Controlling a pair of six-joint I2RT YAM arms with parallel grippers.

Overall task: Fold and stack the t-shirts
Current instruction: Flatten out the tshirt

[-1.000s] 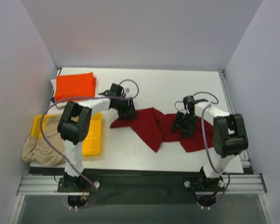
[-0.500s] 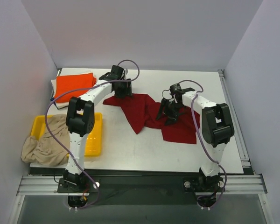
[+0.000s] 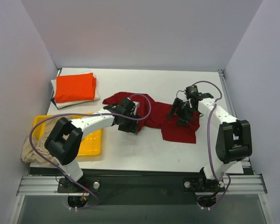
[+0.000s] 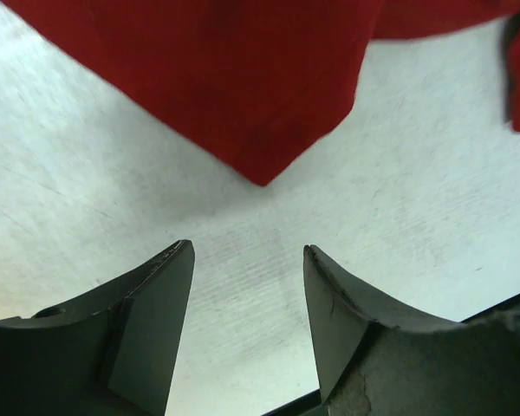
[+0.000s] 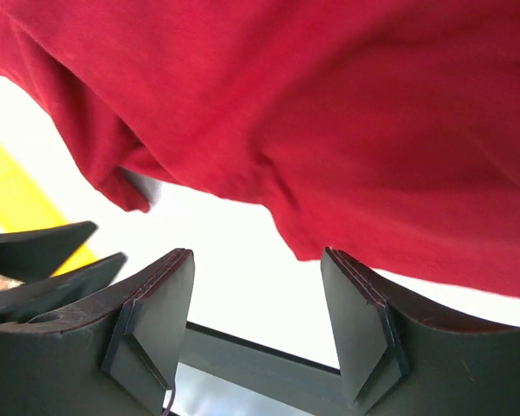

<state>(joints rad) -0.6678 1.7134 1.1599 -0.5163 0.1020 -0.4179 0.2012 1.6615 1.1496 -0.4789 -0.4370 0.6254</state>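
A dark red t-shirt (image 3: 179,132) lies crumpled across the middle of the table. My left gripper (image 3: 130,125) is open and empty at the shirt's near left edge. In the left wrist view a pointed corner of the red shirt (image 4: 258,130) lies on the table just ahead of the gripper (image 4: 247,260). My right gripper (image 3: 181,116) is open over the shirt's right part. In the right wrist view the shirt's edge (image 5: 347,156) lies just past the gripper (image 5: 256,264), and nothing is between the jaws. An orange t-shirt (image 3: 74,87) lies folded on the stack at the back left. A beige t-shirt (image 3: 36,148) lies bunched at the left.
A yellow tray (image 3: 94,140) sits at the near left, with the beige shirt draped over its left part and the table edge. White and blue cloth (image 3: 54,99) shows under the orange shirt. Grey walls close in the table on three sides.
My left gripper has moved from the shirt's back left part to its near left edge. My right gripper moved up and a little toward the back. The shirt lies about as crumpled as before.
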